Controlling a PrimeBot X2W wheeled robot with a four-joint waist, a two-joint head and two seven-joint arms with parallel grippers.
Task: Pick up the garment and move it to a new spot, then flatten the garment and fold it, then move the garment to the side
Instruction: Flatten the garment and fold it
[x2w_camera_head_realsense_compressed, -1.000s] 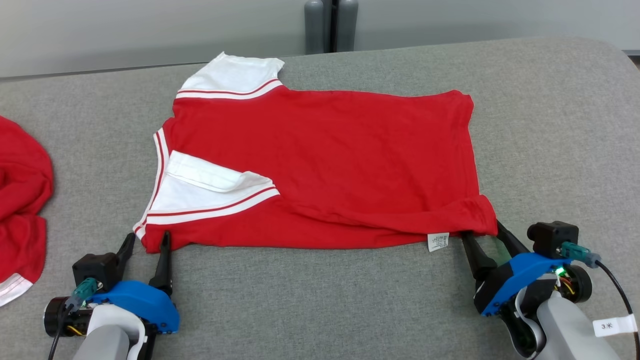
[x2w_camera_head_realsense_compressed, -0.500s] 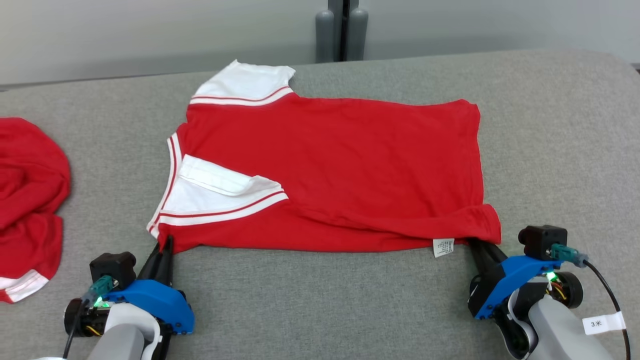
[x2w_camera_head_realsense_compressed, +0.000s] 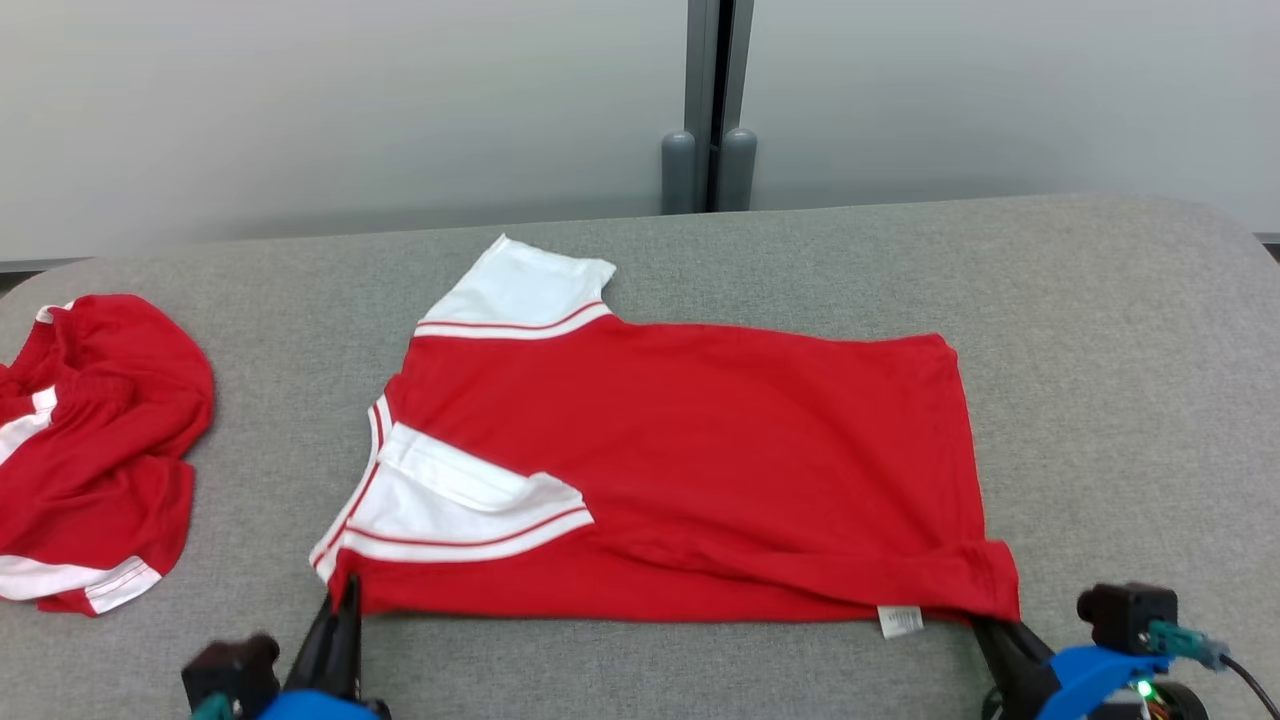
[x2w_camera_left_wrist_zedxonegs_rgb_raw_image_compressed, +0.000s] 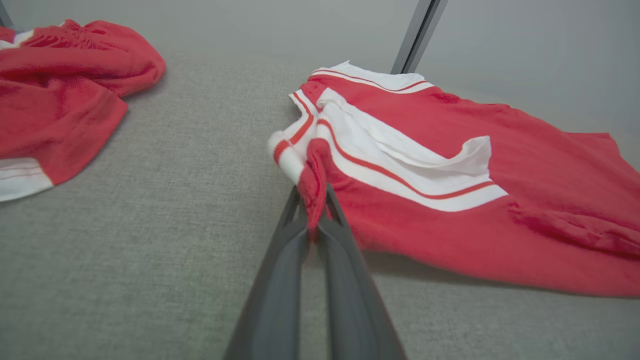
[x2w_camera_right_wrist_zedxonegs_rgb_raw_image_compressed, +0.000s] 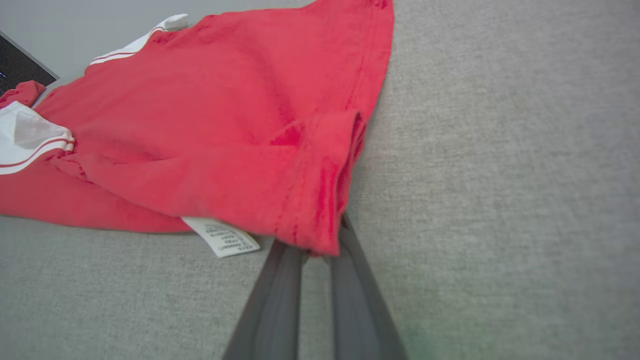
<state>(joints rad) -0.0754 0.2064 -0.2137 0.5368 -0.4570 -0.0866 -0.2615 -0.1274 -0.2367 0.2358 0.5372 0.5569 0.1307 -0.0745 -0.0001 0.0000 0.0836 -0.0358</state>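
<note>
Both grippers are pinched shut on the shirt (x2w_camera_head_realsense_compressed: 700, 450). The left gripper (x2w_camera_left_wrist_zedxonegs_rgb_raw_image_compressed: 312, 212) has its fingers pressed together on a bunched red corner by the striped neckline, with cloth rising from between the tips. The right gripper (x2w_camera_right_wrist_zedxonegs_rgb_raw_image_compressed: 320, 247) nips the rolled hem corner, whose fold drapes over its tips. The shirt lies spread on the grey table (x2w_camera_head_realsense_compressed: 1100, 330) ahead of both pairs of fingers, its near edge running from one pair to the other. It has a red body and white sleeves with red stripes; one sleeve is folded onto the body just beyond the left fingers, and the other points away. A white tag (x2w_camera_right_wrist_zedxonegs_rgb_raw_image_compressed: 227, 241) pokes from under the near edge just left of the right fingers. The left wrist view shows the pinched cloth raised a little off the table with shadow beneath, which the head view leaves unclear. The head view shows the two grips at the shirt's two near corners at once. A crumpled red-and-white heap (x2w_camera_head_realsense_compressed: 90, 450) lies well to the left of the left fingers.
</note>
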